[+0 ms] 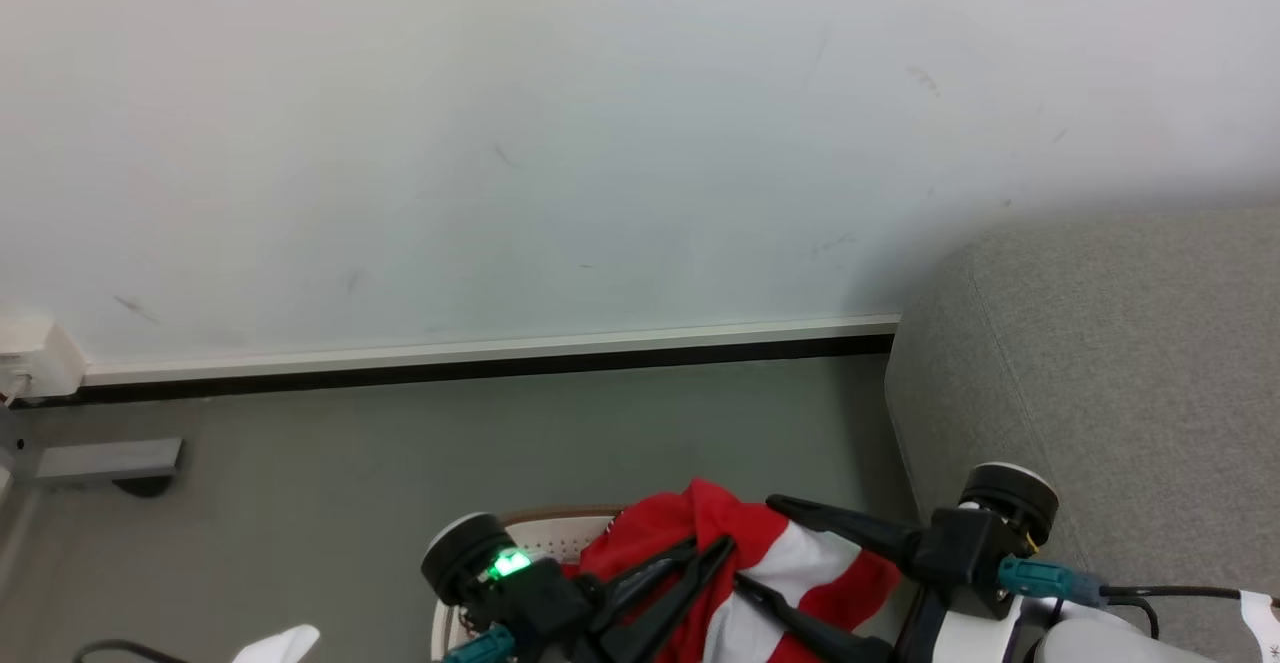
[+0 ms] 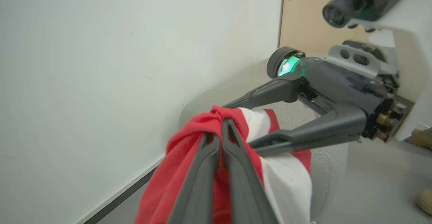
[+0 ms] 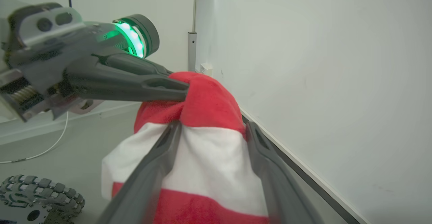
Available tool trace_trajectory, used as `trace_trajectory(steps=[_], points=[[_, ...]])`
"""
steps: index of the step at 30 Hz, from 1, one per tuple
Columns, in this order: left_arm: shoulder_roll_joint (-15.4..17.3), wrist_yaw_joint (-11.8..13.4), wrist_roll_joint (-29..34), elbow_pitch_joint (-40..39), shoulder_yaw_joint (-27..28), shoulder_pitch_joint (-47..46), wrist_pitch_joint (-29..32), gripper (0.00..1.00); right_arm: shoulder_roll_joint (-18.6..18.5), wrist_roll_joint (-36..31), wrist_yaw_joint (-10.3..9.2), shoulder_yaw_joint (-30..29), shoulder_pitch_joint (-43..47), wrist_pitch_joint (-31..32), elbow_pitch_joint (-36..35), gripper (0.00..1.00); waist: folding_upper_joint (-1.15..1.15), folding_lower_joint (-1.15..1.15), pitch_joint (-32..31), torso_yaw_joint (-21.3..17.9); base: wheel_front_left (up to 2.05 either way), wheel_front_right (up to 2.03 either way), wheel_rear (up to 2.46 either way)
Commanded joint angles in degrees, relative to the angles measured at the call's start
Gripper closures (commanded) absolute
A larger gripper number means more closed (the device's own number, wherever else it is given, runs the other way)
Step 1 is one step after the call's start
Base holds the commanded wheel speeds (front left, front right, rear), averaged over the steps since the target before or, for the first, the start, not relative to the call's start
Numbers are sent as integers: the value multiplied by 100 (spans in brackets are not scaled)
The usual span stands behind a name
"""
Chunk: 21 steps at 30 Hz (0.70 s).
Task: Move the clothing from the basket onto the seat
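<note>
We see the left tool [image 1: 715, 548] pinched tight on a red fold of the clothing [image 1: 650, 535], which hangs bunched just above the basket [image 1: 540, 519]. The right tool [image 1: 755, 543] is spread wide, straddling the white stripe. The seat [image 1: 1100, 363] stands right of the basket.

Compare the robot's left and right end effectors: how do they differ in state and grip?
The left end effector is shut, fingers pinching a red fold of the clothing; the right end effector is open, fingers spread wide. The left grips the clothing's top; the right straddles its white stripe. Both have long dark fingers and meet at the clothing.
</note>
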Motion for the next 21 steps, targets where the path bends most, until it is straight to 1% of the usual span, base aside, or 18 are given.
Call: trace_trajectory(steps=[1, 5, 6, 7, 8, 12, 14, 15, 17, 19, 20, 21], points=[[0, -37, -93, -18, -77, -98, -58, 100, -11, 98, -12, 169, -159, -25, 64, 0, 0, 0, 0, -13, 0, 0, 0], [-31, -79, -186, -39, -209, -215, -112, 100, 79, 340, -13, 421, -291, 75, 230, 0, 0, 0, 0, -31, 0, 0, 0], [-43, -76, -213, -32, -228, -229, -122, 100, 97, 424, -12, 459, -306, 106, 264, 18, 0, 0, -6, -28, 0, 0, 0], [-50, -82, -235, -20, -245, -248, -106, 100, 124, 521, -13, 483, -315, 93, 295, 83, 0, 0, -10, -24, 0, 0, 0], [-52, -84, -264, -4, -256, -264, -115, 100, 131, 604, -12, 493, -312, 100, 357, 100, 0, 0, -15, -21, 0, 0, 0], [-65, -39, -298, 92, -226, -266, -180, 100, 140, 866, -13, 444, -287, -68, 512, 100, 0, 0, -26, -44, 0, 0, 0], [-82, 21, -306, 151, -186, -216, -236, 13, 100, 945, -13, 357, -264, -187, 586, 100, 0, 0, -28, -87, 0, 0, 0], [-77, 46, -325, 193, -168, -175, -249, 0, 76, 971, -13, 315, -255, -242, 611, 100, 0, 0, -26, -122, 0, 0, 0], [-84, 95, -351, 266, -141, -118, -295, 0, 13, 1002, -13, 216, -237, -343, 650, 100, 0, 0, -18, -201, 0, 0, 0], [-92, 99, -364, 309, -138, -101, -322, 0, -11, 1025, -12, 159, -213, -398, 672, 100, 0, 0, -9, -250, 0, 0, 0], [-120, 104, -411, 384, -156, -54, -357, 0, -83, 1033, -12, 47, -154, -488, 725, 100, 0, 0, 8, -365, 0, 0, 0], [-120, 104, -411, 384, -156, -54, -357, 0, -83, 1033, -12, 47, -154, -488, 725, 100, 0, 0, 8, -365, 0, 0, 0]])
